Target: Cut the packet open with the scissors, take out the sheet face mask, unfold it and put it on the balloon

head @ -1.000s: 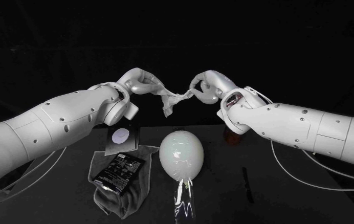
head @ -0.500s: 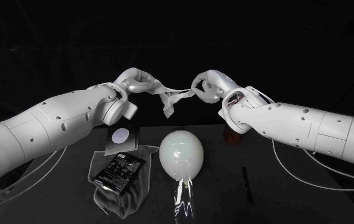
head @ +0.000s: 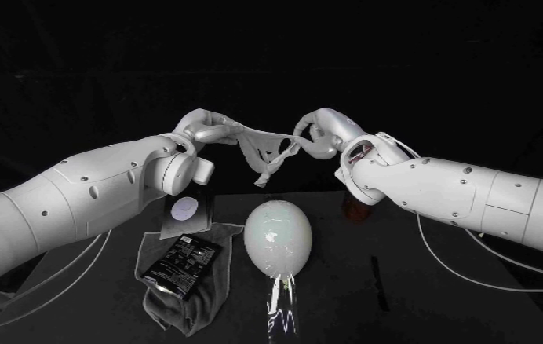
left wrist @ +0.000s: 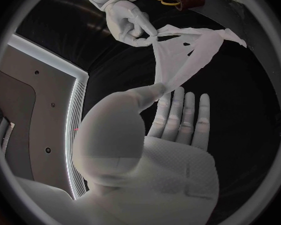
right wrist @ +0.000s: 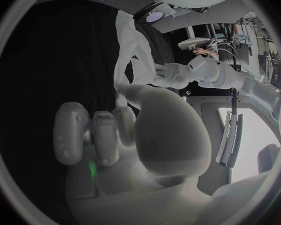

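Both hands are raised above the table, and the white sheet mask (head: 263, 150) hangs stretched between them. My left hand (head: 207, 129) pinches one edge and my right hand (head: 318, 133) pinches the other. The left wrist view shows the mask (left wrist: 185, 55) partly spread, with cut-out holes, held by my left thumb and by the right hand (left wrist: 131, 21). In the right wrist view the mask (right wrist: 129, 50) drapes past my right hand (right wrist: 109, 135) toward the left hand (right wrist: 178, 74). The white balloon (head: 277, 238) lies on the table below them. The black packet (head: 184, 261) lies on a grey cloth (head: 187, 305).
A dark card with a pale round mark (head: 187, 209) lies behind the cloth. A reddish-brown object (head: 356, 210) stands right of the balloon, with yellow-handled scissors (left wrist: 168, 0) standing in it. A thin dark item (head: 379, 281) lies front right. White cables run along both table sides.
My left hand has turned a little, almost in place. The mask now spreads wider between the hands. The right hand has barely moved.
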Robot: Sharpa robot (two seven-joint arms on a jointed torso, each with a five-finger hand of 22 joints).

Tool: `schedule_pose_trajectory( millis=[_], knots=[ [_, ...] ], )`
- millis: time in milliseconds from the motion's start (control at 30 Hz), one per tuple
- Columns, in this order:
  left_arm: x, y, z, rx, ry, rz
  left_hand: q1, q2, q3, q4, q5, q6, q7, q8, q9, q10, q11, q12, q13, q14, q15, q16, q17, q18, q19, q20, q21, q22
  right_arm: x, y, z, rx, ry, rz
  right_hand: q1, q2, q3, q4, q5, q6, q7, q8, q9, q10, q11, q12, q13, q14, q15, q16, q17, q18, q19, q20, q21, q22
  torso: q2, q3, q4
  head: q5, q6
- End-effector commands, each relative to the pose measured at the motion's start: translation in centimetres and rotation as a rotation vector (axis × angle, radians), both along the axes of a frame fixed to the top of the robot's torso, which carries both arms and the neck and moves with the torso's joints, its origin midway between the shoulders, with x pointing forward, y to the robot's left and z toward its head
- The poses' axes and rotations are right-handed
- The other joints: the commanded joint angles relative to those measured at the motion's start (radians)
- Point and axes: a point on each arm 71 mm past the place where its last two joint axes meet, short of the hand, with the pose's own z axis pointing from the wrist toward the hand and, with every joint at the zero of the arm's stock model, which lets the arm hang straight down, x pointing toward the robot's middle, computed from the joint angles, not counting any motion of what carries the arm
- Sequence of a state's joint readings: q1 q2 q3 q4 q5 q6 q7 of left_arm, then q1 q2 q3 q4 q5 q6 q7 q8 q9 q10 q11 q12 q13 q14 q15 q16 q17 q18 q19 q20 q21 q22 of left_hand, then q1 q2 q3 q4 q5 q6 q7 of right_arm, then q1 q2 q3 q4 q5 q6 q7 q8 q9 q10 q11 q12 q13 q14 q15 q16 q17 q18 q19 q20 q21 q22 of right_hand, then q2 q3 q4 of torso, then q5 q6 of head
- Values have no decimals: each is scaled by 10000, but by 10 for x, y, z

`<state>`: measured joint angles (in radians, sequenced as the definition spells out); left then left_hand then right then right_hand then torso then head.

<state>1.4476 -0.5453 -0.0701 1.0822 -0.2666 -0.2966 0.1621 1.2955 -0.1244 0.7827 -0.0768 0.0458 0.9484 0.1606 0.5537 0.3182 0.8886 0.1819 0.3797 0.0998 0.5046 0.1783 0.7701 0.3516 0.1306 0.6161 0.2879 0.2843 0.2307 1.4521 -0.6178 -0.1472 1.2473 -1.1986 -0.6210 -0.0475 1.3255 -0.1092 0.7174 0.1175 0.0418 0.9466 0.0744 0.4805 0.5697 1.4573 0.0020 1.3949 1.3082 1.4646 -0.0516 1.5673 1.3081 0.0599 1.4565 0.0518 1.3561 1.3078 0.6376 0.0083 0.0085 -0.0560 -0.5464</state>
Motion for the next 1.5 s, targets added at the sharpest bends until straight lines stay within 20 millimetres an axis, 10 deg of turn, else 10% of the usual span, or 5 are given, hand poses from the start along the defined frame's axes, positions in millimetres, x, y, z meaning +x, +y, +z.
schedule_pose_trajectory(
  millis=[33,367,567,833,1500],
  knots=[
    [0,1,0,-1113,387,317,-181,-1,152,-39,28,-12,-88,54,499,-186,31,92,0,-269,33,179,75,-213,-118,3,-114,-48,1,0,-2,-160,199,20,40,27,51,3,68,77,27,386,21,173,-9,27,1012,1062,-63,35,2627,-133,117,2,-19,2014,3,-5,-3,4,0],
    [-5,-7,1,-1496,280,-327,-225,397,-27,43,22,-342,230,101,756,690,-347,682,174,197,-268,392,-56,-102,169,-20,-106,-79,-1,-2,-2,-86,53,0,37,29,51,3,68,76,28,385,16,176,-8,30,1017,1062,-62,35,2627,-133,116,2,-21,2014,-6,1,-6,9,-27],
    [-6,-8,4,-1654,-57,-384,-103,846,-353,382,41,-1026,169,363,1241,1636,-536,179,-98,2354,-627,-552,-767,551,1503,-207,539,153,-4,-4,2,31,-143,108,36,29,51,3,68,76,28,384,13,168,-8,15,1004,1062,-62,35,2627,-132,115,2,-24,2013,-10,15,-4,12,-17],
    [-6,-7,3,-2312,128,-222,183,1466,-907,868,36,-2457,-106,1540,2475,3359,-1019,-323,-209,6234,-1464,-1384,-1171,557,4118,-1347,1248,148,-5,-7,16,95,-406,307,35,26,49,1,68,75,29,383,9,178,-7,33,1022,1062,-62,35,2627,-139,129,2,6,2021,-5,-1,4,1,-11],
    [-8,-8,-3,-4153,1228,-256,285,1597,-568,1752,32,-4207,-244,3218,3938,2955,-1231,1143,1683,7533,-1829,-2490,-526,514,7860,-2129,1535,-284,-2,-6,21,-194,-390,404,31,23,47,3,67,74,30,382,5,167,-7,12,1004,1062,-61,35,2627,-138,128,2,4,2020,13,-4,1,-17,34]
  ],
)
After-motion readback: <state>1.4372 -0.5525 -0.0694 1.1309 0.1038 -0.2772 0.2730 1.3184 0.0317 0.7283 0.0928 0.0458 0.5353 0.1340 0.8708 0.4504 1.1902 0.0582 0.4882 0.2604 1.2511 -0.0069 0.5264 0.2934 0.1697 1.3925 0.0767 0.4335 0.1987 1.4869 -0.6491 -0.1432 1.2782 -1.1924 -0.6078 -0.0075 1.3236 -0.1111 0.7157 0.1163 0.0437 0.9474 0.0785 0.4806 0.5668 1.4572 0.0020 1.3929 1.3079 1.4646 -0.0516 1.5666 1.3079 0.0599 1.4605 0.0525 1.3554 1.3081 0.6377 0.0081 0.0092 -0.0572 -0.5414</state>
